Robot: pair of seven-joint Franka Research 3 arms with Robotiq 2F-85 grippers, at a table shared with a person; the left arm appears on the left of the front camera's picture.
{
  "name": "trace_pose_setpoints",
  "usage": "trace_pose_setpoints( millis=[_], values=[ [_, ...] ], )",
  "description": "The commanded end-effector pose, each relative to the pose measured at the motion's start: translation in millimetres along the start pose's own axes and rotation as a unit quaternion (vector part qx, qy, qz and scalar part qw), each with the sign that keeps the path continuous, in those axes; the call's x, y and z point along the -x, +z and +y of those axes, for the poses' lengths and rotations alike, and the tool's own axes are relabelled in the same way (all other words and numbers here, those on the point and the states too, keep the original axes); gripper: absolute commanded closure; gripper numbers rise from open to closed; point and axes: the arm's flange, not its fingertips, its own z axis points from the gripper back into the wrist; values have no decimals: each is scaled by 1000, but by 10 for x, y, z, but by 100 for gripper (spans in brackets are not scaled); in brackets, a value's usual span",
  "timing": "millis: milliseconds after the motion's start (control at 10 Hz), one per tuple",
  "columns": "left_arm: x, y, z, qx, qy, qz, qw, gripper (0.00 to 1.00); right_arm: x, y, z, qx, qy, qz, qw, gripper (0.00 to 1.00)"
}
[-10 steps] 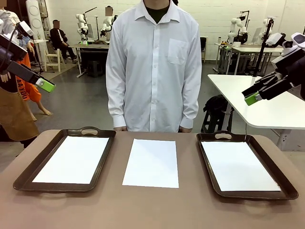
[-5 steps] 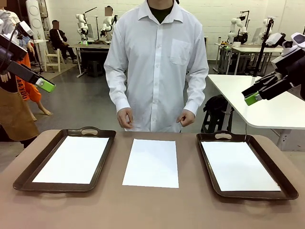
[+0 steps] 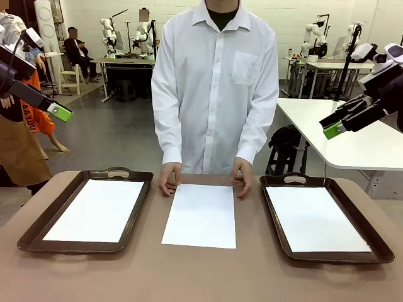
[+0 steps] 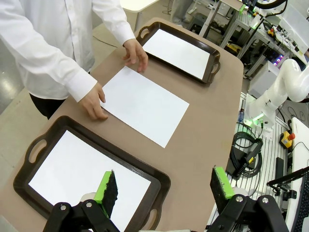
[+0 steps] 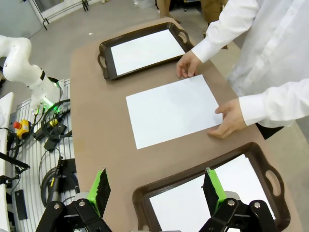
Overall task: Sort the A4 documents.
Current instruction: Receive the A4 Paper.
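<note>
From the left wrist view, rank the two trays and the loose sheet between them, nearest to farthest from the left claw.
1. The near tray, right under the left claw, holding a sheet.
2. The loose sheet, mid-table, with the person's hands at its far edge.
3. The far tray, at the table's other end, also holding a sheet.

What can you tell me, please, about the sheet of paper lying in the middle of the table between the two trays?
The middle sheet is a plain white, blank, thin rectangle. It lies flat on the bare brown table, its long sides running away from the robot, between the two dark brown trays and touching neither. It looks uncreased. The person's hands rest at its two far corners, fingertips on or at its edge. Both grippers hang well above it, open.
</note>
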Motion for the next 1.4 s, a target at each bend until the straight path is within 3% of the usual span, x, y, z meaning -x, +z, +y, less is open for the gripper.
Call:
trace_pose_setpoints(
  millis=[0,1300],
  values=[
    [-1,6,-11,0,-2,2,1000,0,-13,-14,9,-2,4,0,1000,0],
    [-1,6,-11,0,-2,2,1000,0,-13,-14,9,-2,4,0,1000,0]
  ],
)
